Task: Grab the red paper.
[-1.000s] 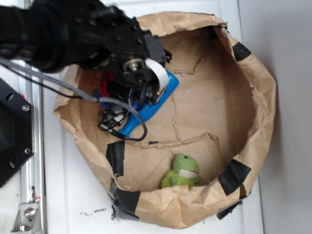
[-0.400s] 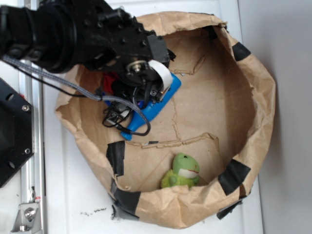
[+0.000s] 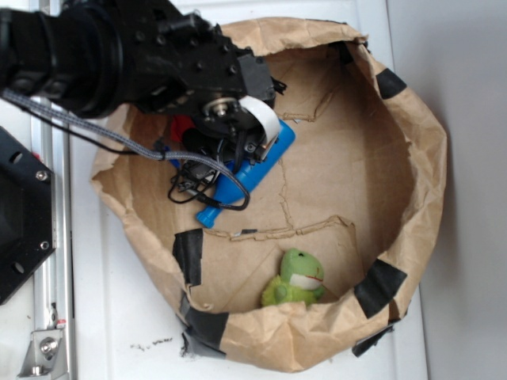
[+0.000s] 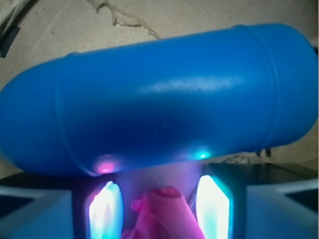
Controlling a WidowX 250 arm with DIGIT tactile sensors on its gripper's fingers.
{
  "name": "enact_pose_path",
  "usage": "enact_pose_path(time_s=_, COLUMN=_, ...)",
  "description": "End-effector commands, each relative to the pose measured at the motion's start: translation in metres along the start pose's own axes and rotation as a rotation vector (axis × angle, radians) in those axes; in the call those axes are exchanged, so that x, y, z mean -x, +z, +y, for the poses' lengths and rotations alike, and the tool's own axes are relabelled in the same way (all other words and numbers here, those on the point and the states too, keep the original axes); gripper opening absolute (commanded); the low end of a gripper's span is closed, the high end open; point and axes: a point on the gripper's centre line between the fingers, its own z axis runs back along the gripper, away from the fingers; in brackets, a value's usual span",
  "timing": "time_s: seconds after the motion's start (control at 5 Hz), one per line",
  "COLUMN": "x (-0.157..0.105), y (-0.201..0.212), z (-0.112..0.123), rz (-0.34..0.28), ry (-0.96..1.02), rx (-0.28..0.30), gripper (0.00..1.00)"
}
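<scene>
Red paper (image 4: 162, 214) sits between the spread claw (image 4: 160, 209) fingers, beside the blue bottle (image 4: 159, 99); next, squeeze shut.

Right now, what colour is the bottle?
Blue, solid and glossy. The bottle shows best in the wrist view, filling most of it.

no readable text, views perhaps too blurred

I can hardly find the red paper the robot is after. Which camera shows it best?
The wrist view: the red paper sits right in front of the camera, between the gripper's two glowing fingers, below the blue bottle. In the exterior view only a small red patch peeks out beside the arm.
</scene>
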Motion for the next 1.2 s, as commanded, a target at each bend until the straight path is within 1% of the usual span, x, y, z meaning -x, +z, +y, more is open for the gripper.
enact_pose_path(time_s=0.0, x=-0.001, y=0.004, z=-0.01, rz=0.003, ry=-0.003, rx=-0.014, gripper=0.0)
enact_pose_path(time_s=0.2, x=0.0, y=0.007, z=-0.008, rz=0.001, ry=0.008, rx=-0.02, gripper=0.0)
enact_pose_path(time_s=0.4, x=0.0, y=0.025, z=-0.001, rz=-0.009, ry=0.067, rx=-0.039, gripper=0.0)
enact_pose_path(time_s=0.6, x=-0.011, y=0.074, z=0.011, rz=-0.086, ry=0.234, rx=-0.038, gripper=0.0)
enact_pose_path(time_s=0.8, x=-0.032, y=0.124, z=0.011, rz=-0.15, ry=0.337, rx=-0.041, gripper=0.0)
enact_pose_path(time_s=1.0, x=-0.05, y=0.152, z=0.007, rz=-0.088, ry=0.497, rx=-0.088, gripper=0.0)
